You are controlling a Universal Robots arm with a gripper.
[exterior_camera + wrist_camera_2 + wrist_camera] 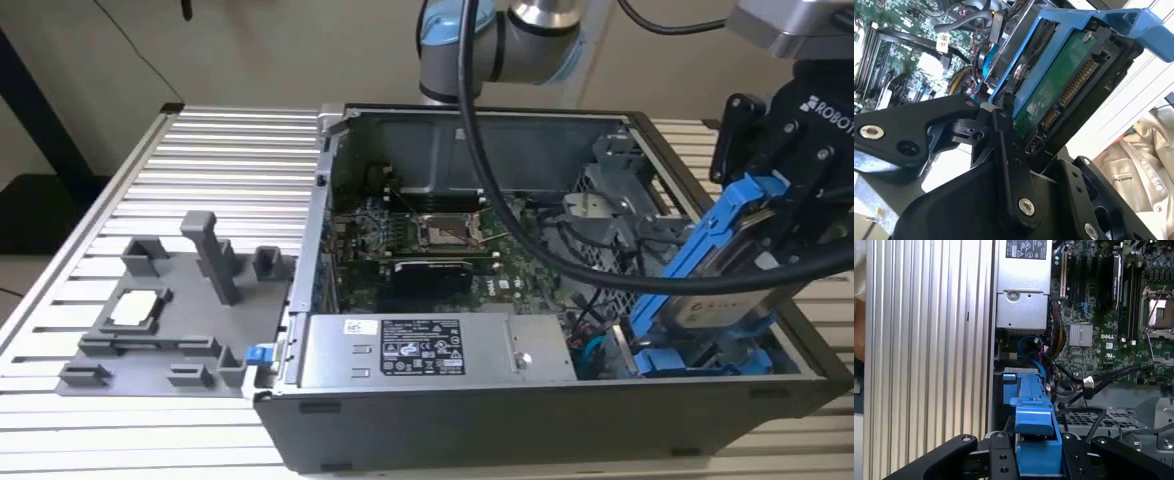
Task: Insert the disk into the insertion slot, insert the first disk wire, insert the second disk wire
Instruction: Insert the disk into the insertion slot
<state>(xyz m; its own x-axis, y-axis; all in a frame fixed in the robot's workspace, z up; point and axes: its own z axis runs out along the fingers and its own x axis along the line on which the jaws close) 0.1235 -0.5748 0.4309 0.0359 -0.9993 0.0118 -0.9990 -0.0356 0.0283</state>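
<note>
My gripper (pixel 771 205) is shut on the upper end of the disk (pixel 710 300), a silver drive in a bright blue carrier. The disk hangs steeply tilted over the front right corner of the open computer case. Its lower end reaches down beside the grey drive cage with the perforated wall (pixel 603 262), where the insertion slot lies. In the second wrist view the disk's green circuit board (pixel 1059 95) and its connectors face the camera, with a black finger (pixel 1004 150) against the carrier. The first wrist view looks along the blue carrier (pixel 1034 415) toward the cage (pixel 1089 417). A blue wire (pixel 1031 347) loops near the slot.
A silver labelled power-supply box (pixel 427 350) sits at the case's front, with the motherboard (pixel 427 240) behind it. Black cables with a white plug (pixel 1088 382) cross near the cage. Another blue carrier (pixel 694 362) lies low at the front right. A grey fixture (pixel 174 300) stands on the slatted table (pixel 240 150).
</note>
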